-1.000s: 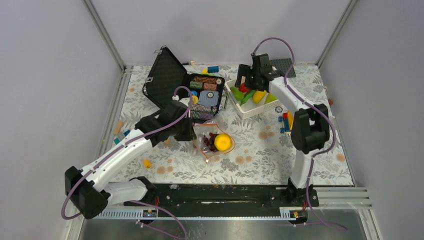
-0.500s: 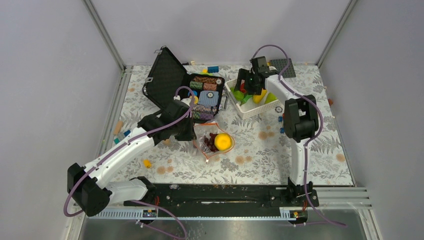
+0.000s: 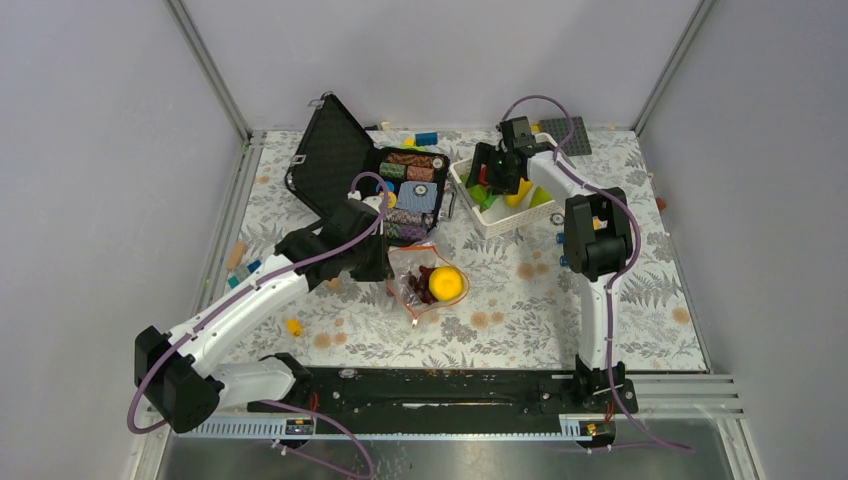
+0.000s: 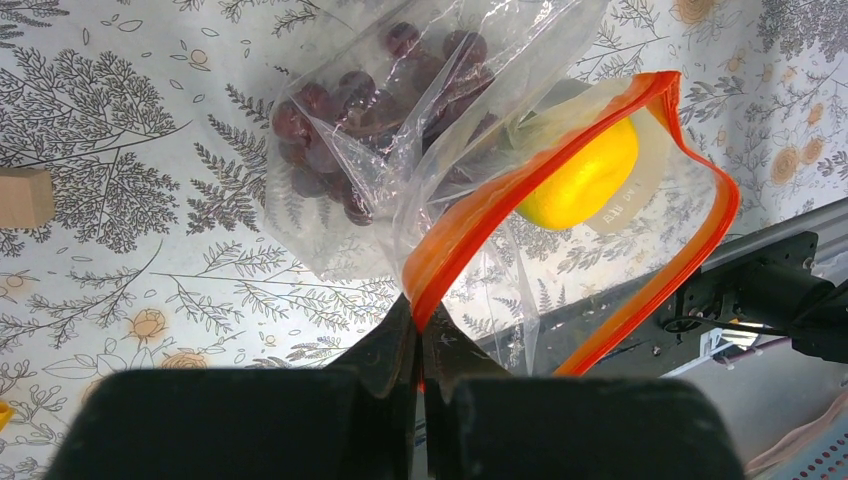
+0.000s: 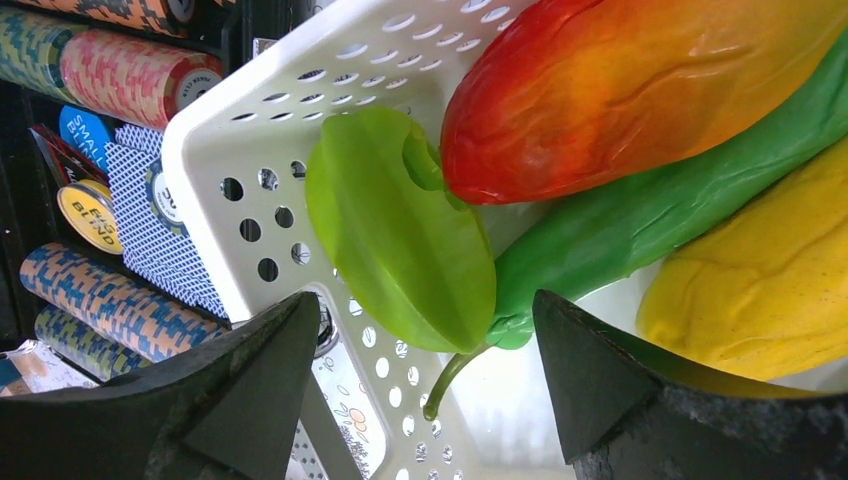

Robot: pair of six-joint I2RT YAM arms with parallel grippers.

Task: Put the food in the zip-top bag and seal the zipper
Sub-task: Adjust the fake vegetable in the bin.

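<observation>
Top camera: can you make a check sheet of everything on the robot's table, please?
Surface: table with a flower-pattern cover.
Job's things: zip-top bag has its mouth open and holds the orange ball and grapes; mango, pear, cucumber and yellow piece lie in the white basket.
Clutter: open black case of chip stacks; scattered toy bricks.
End effectors: left end effector shut on zipper; right end effector open above the basket.
Cables: purple cable loops along each arm; no snag seen.
Surroundings: plain grey walls, metal frame posts.
</observation>
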